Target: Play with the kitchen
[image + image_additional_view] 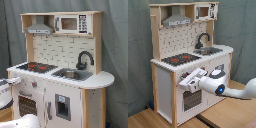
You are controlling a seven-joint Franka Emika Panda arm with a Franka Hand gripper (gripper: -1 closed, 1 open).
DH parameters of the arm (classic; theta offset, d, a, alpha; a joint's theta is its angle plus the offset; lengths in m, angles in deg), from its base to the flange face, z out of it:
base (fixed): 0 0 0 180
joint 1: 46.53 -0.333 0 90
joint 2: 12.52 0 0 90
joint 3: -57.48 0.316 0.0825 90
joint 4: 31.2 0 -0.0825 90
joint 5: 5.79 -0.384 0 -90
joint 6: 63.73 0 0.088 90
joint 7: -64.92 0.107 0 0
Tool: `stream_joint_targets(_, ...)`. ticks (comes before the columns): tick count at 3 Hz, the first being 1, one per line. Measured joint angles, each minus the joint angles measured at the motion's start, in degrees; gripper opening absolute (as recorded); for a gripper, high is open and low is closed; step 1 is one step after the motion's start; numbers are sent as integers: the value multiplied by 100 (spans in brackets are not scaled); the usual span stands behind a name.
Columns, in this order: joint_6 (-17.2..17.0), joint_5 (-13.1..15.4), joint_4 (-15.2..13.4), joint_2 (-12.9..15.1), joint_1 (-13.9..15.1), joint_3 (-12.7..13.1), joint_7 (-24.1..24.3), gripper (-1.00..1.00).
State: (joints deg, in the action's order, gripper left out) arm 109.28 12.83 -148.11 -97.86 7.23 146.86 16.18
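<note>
Beside the kitchen (pixel 188 55) oven door (pixel 192 98), the end effector (pixel 187 83), fingers unclear, should approach slowly and squarely to the knobs (pixel 203 69).

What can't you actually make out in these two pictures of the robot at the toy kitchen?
- Gripper, second exterior view: its tip sits against the kitchen front; what it touches cannot be told.
- Arm, first exterior view: cut off by the left edge; only white and dark grey parts show.
- Oven door, second exterior view: upper part hidden behind the arm.
- Sink contents: too blurred in both exterior views.
</note>
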Motion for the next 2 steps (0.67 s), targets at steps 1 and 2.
stream_joint_targets(1, -211, 3, 58, -43, 0, -3, -492, -100)
stream_joint_targets(2, -226, 3, 58, -43, -3, -5, -489, 100)
